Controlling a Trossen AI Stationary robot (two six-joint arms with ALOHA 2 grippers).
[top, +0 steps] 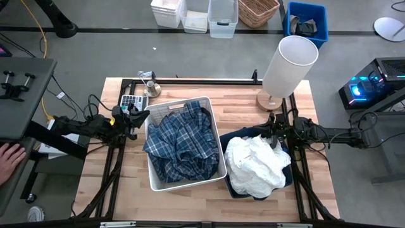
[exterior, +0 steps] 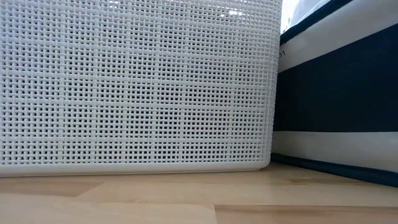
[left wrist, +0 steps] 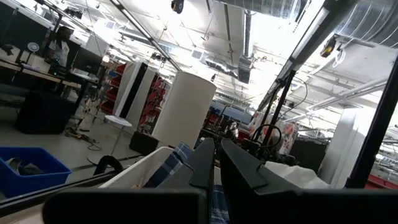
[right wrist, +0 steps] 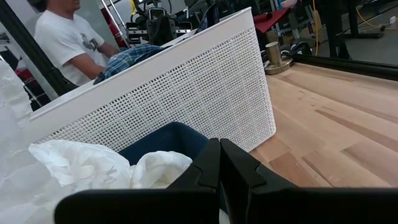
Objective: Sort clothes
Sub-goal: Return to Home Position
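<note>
The blue-and-white plaid shirt [top: 180, 142] lies heaped in the white plastic bin [top: 154, 178]; it also shows in the left wrist view [left wrist: 180, 158] and the right wrist view [right wrist: 130, 56]. White garments [top: 256, 166] fill the navy blue bin [top: 286, 179]; they also show in the right wrist view [right wrist: 93, 168]. My left gripper [top: 143, 116] is shut and empty at the white bin's left far corner. My right gripper [top: 273, 140] is shut and empty at the navy bin's far edge. A dark garment shows beside the plaid shirt, at the white bin's far right.
A white cylinder lamp [top: 288, 66] on a wooden base stands at the table's far right. A calculator [top: 131, 101] and a small metal object [top: 149, 82] lie at the far left. A person's hand [top: 9, 158] shows left of the table. More bins stand on the floor beyond.
</note>
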